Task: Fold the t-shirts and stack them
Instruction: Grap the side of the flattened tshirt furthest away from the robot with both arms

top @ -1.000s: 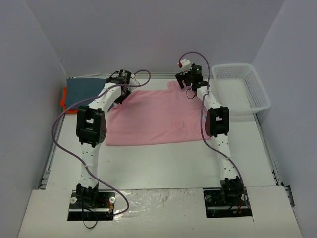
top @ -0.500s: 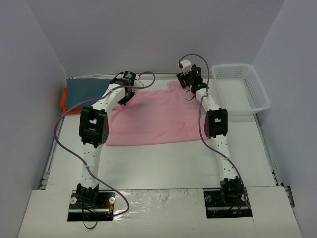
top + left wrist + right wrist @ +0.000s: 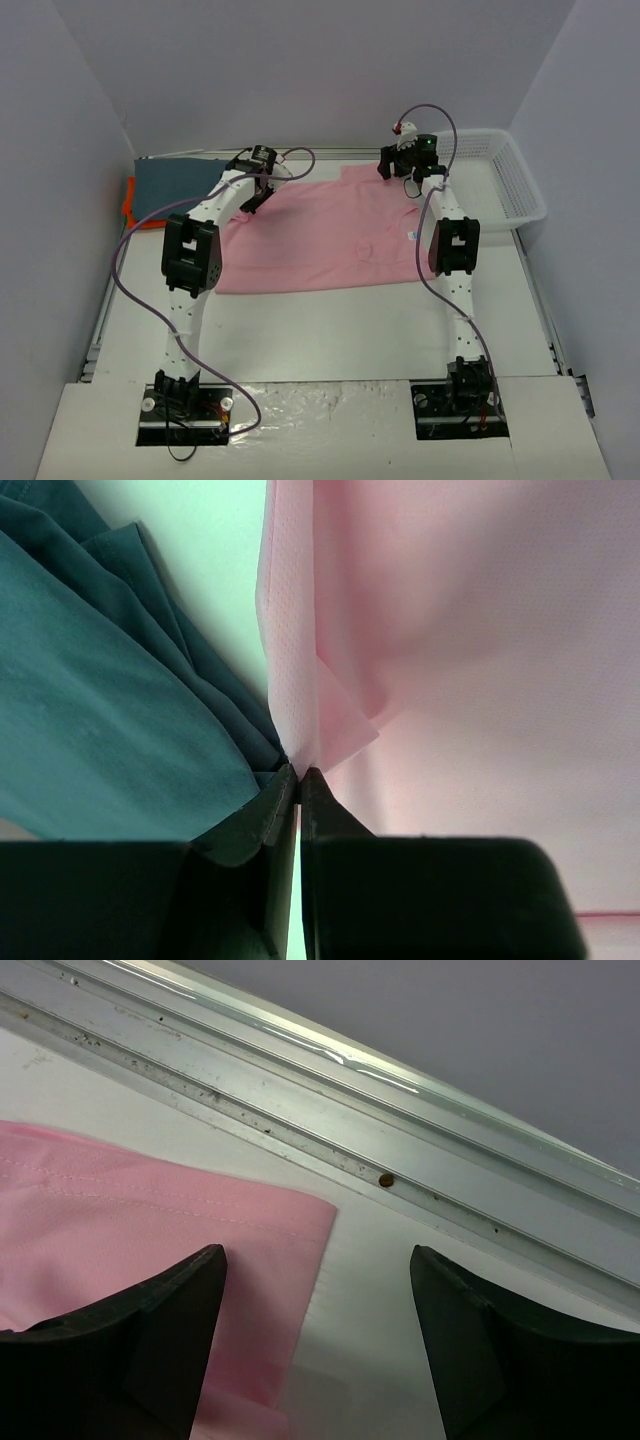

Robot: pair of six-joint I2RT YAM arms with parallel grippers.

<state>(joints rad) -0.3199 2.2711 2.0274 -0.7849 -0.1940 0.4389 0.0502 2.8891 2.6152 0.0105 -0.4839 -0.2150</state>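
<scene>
Pink cloth, a thin fold of it, is pinched right at the tips of my left gripper (image 3: pixel 298 772), jaws closed tight on the corner of the pink t-shirt (image 3: pixel 320 235) farthest from the basket (image 3: pixel 520 190). The shirt itself lies spread flat on the desk (image 3: pixel 330 330), just beside the basket.

My right gripper (image 3: pixel 318 1260) hangs wide open over the shirt corner nearest the basket, holding nothing. That corner sits off to one finger's side, so if I close here I may catch only the very edge, or miss it.

My left hold looks shallow and could slip on a lift. The blue-grey t-shirt (image 3: pixel 90 710), on the far side of the pink one from the basket, crowds right up to my pinch, so I might drag it along.

I can't tell how many layers my left gripper holds, or whether my right fingers touch the desk. The orange t-shirt (image 3: pixel 128 208) is mostly buried under the blue-grey one.
</scene>
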